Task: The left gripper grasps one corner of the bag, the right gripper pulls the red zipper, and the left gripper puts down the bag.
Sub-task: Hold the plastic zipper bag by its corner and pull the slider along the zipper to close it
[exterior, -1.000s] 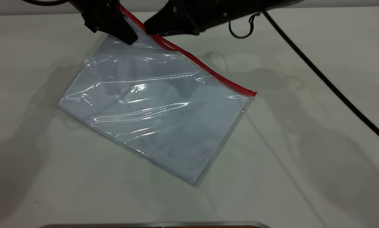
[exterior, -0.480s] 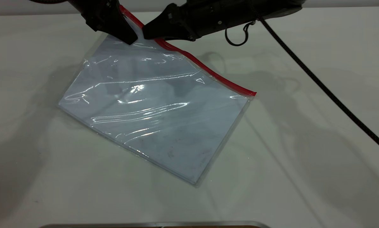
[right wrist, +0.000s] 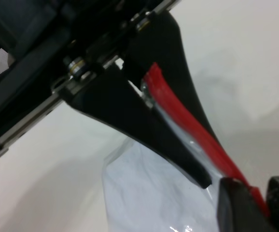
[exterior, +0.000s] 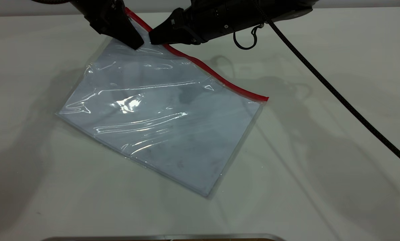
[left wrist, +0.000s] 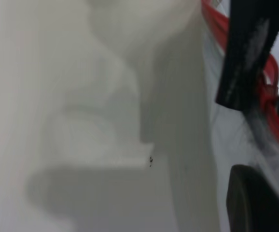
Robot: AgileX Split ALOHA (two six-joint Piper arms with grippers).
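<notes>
The bag (exterior: 160, 117) lies mostly flat on the table (exterior: 320, 184), its near corners down. Its far corner (exterior: 133, 20) is lifted off the table, clamped in my left end effector (exterior: 136, 43). Just beside that, my right end effector (exterior: 151, 36) is closing on the red zipper (exterior: 220, 76), close by the held corner.

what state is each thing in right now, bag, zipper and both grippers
bag: one red-edge corner lifted, the rest flat on the table
red zipper: right gripper at its raised end
left gripper: shut on the bag's corner
right gripper: closing on the zipper
</notes>
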